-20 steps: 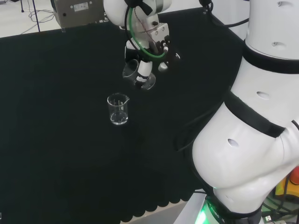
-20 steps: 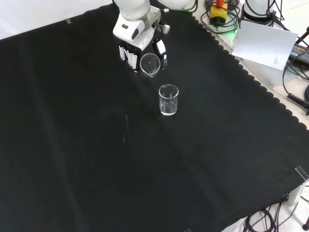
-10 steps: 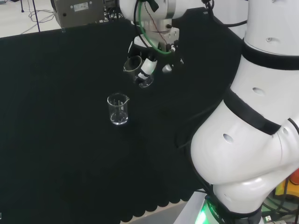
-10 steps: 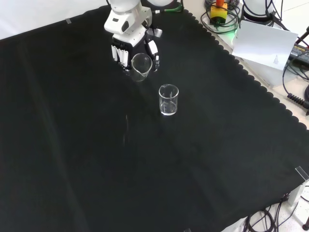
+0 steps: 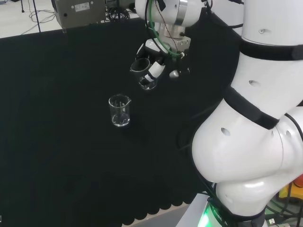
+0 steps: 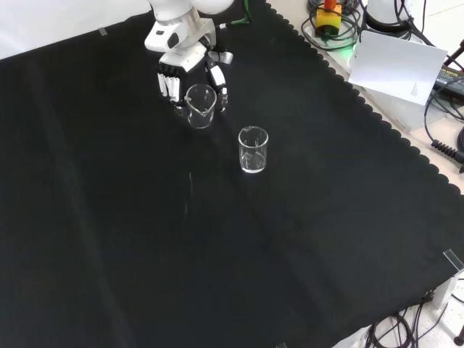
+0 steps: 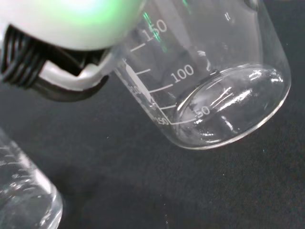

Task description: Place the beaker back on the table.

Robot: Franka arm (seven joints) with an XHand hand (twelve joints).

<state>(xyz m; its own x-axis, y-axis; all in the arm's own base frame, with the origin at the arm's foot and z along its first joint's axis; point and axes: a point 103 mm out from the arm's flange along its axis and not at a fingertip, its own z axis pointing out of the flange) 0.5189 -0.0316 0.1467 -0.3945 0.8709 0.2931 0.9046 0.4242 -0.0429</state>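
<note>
The hand [image 5: 158, 64] [image 6: 177, 69] is shut on a clear glass beaker [image 5: 143, 74] [image 6: 200, 106], held above the black cloth and tilted only slightly. In the wrist view the held beaker [image 7: 209, 86] looms close, with white scale marks on its wall and a white finger [image 7: 90, 76] against its side. A second clear beaker [image 5: 119, 110] [image 6: 253, 149] stands upright on the cloth, apart from the hand; in the front view it is right of and nearer than the held one. Part of it [image 7: 24, 195] shows in the wrist view.
The black cloth [image 6: 217, 246] covers the bench, with its scalloped edge [image 6: 377, 123] at the front view's right. Beyond that edge lie a white sheet [image 6: 402, 69] and cables. A grey box [image 5: 78, 12] stands past the cloth's far edge in the head view.
The hand has carried the beaker leftward in the front view, rightward and farther off in the head view. The beaker has turned from strongly tilted towards upright. The standing beaker has not moved.
</note>
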